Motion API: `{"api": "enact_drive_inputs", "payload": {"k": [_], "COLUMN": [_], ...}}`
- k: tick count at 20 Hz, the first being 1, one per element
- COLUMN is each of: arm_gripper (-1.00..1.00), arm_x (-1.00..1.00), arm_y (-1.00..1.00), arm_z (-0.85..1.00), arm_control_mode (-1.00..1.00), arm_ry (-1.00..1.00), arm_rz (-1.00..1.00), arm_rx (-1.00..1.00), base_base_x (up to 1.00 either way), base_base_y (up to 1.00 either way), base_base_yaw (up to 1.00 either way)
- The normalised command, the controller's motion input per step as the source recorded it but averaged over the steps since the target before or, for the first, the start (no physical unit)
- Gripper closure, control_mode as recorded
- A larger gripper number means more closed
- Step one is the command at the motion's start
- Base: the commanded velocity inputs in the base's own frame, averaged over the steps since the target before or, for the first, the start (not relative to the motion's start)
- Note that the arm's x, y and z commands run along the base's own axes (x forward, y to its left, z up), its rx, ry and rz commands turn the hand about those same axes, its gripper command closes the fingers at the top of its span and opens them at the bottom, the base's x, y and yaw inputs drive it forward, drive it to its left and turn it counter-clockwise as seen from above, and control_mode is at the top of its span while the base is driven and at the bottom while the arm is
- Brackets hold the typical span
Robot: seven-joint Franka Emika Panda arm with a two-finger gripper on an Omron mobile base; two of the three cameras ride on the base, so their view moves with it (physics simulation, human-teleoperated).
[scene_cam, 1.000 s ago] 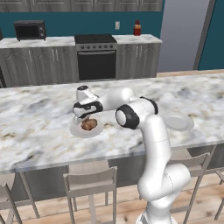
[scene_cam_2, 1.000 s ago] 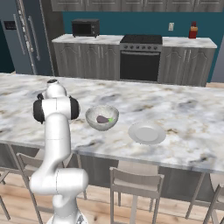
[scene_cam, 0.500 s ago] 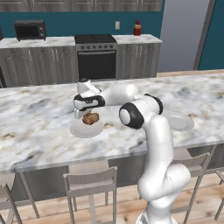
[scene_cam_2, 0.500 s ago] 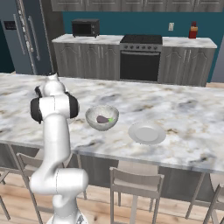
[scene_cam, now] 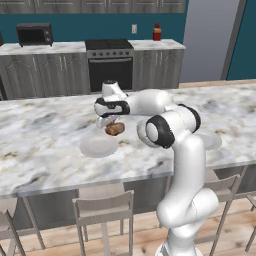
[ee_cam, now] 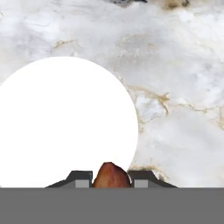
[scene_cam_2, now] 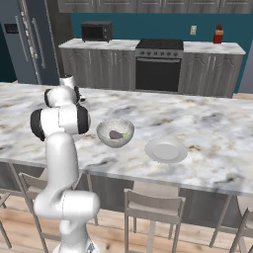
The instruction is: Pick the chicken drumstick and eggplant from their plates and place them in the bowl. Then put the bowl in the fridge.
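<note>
Left base view, arm folded over counter, gripper (scene_cam: 111,125) pointing down, clamped on chicken drumstick (scene_cam: 115,129) above plate (scene_cam: 98,147)

**Colours on the island**

Golden-brown drumstick (scene_cam: 115,129). Plain white plate (scene_cam: 98,146). Pale grey, speckled bowl (scene_cam_2: 115,133) with dark purple, green-tipped eggplant (scene_cam_2: 117,134). White counter (scene_cam: 45,135) veined grey and tan. Teal wall (scene_cam: 75,23).

The bench (scene_cam: 45,135) looks like glossy veined marble, the plate (ee_cam: 65,127) is smooth matt white, the drumstick (scene_cam: 115,129) is lumpy and roasted brown, the bowl (scene_cam_2: 115,133) is speckled translucent glass, and the stools (scene_cam: 102,210) look like pale wood.
</note>
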Motion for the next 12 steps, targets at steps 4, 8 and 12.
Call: {"api": "enact_drive_inputs", "payload": {"k": [4,8,12], "arm_gripper": [1.00,1.00,1.00], "arm_x": [-0.18,-0.05,0.00], "arm_y": [-0.72,-0.73,-0.70], "arm_z": [0.25,0.20,0.14], "arm_control_mode": [-1.00,-1.00,-1.00], "arm_ry": [-0.02,0.00,0.00], "arm_rz": [0.00,-0.01,-0.03], "arm_rx": [0.04,0.02,0.00], "base_base_x": [0.00,0.00,0.00], "base_base_y": [0.00,0.00,0.00], "base_base_yaw": [0.00,0.00,0.00]}}
